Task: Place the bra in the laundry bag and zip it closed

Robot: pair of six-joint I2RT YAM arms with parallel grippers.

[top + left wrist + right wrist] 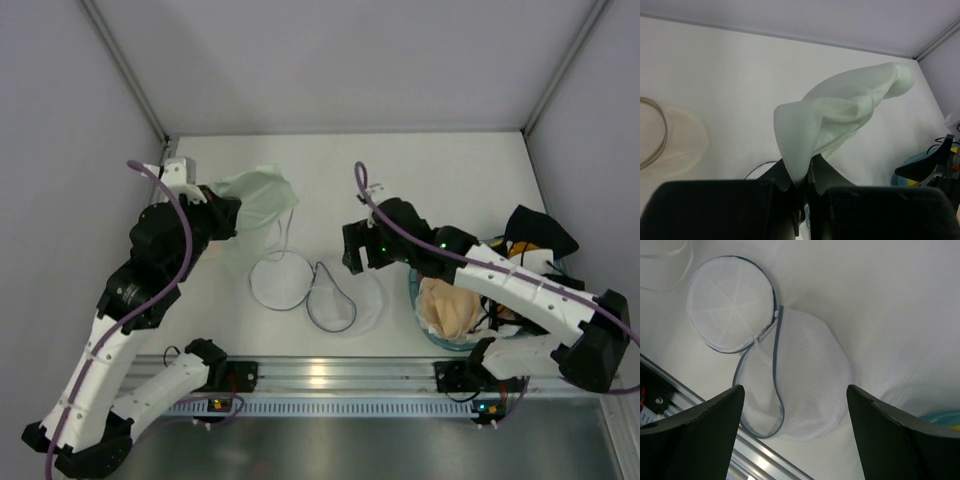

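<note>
The bra (258, 196) is pale green. My left gripper (222, 216) is shut on its edge and holds it above the table at the back left; its thin straps hang toward the bag. In the left wrist view the bra (840, 115) rises from my closed left gripper (807, 192). The laundry bag (348, 300) lies flat at the front middle, unzipped, its round lid (281, 283) flipped open to the left. My right gripper (355, 252) hovers open and empty over the bag (807, 375), the mesh body between its fingers (700, 427).
A blue basket (422, 325) with a beige garment (447, 308) and dark clothes (538, 232) stands at the front right under my right arm. The metal rail (320, 378) runs along the near edge. Walls close the back and sides.
</note>
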